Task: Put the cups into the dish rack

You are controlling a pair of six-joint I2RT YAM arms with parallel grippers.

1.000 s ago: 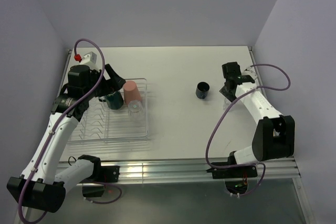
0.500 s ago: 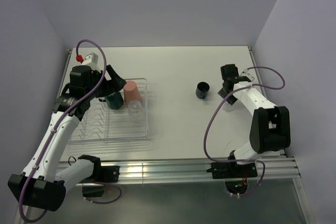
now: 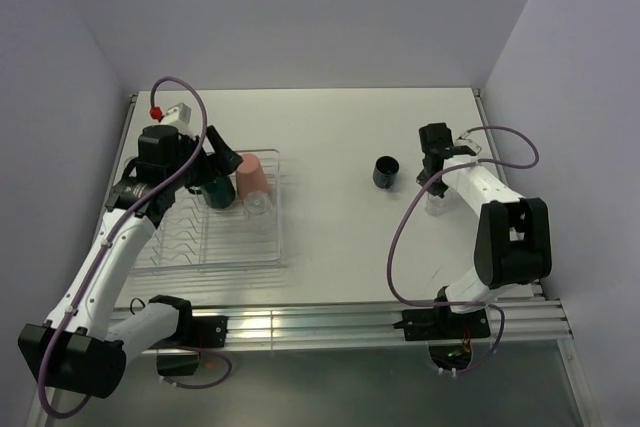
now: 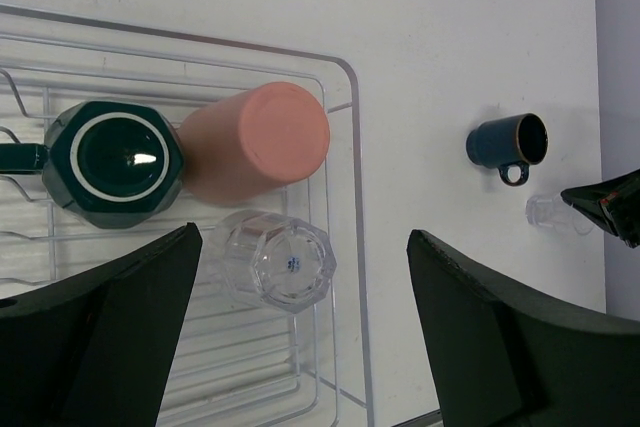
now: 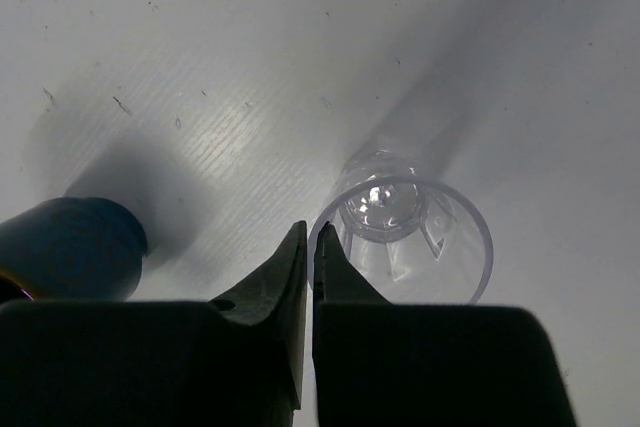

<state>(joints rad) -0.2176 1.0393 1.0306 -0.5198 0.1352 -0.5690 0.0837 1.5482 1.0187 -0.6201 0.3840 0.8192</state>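
Note:
In the transparent dish rack (image 3: 215, 247) stand the dark teal mug (image 4: 112, 162), the salmon-pink tumbler (image 4: 258, 142) and a clear glass (image 4: 278, 260), all bottom up. My left gripper (image 4: 303, 237) hovers open above them, holding nothing. On the table to the right sits the navy mug (image 3: 386, 172). Beside it stands another clear glass (image 5: 420, 237), mouth up. My right gripper (image 5: 311, 237) is shut on that glass's near rim, one finger inside and one outside.
White tabletop with walls at the back and both sides. The rack's rim (image 4: 352, 197) runs under my left gripper. The navy mug (image 5: 70, 247) lies just left of my right gripper. A metal rail (image 3: 330, 322) edges the near side.
My right gripper has lowered onto the clear glass and closed on its rim. The left arm has lowered slightly above the rack, still open.

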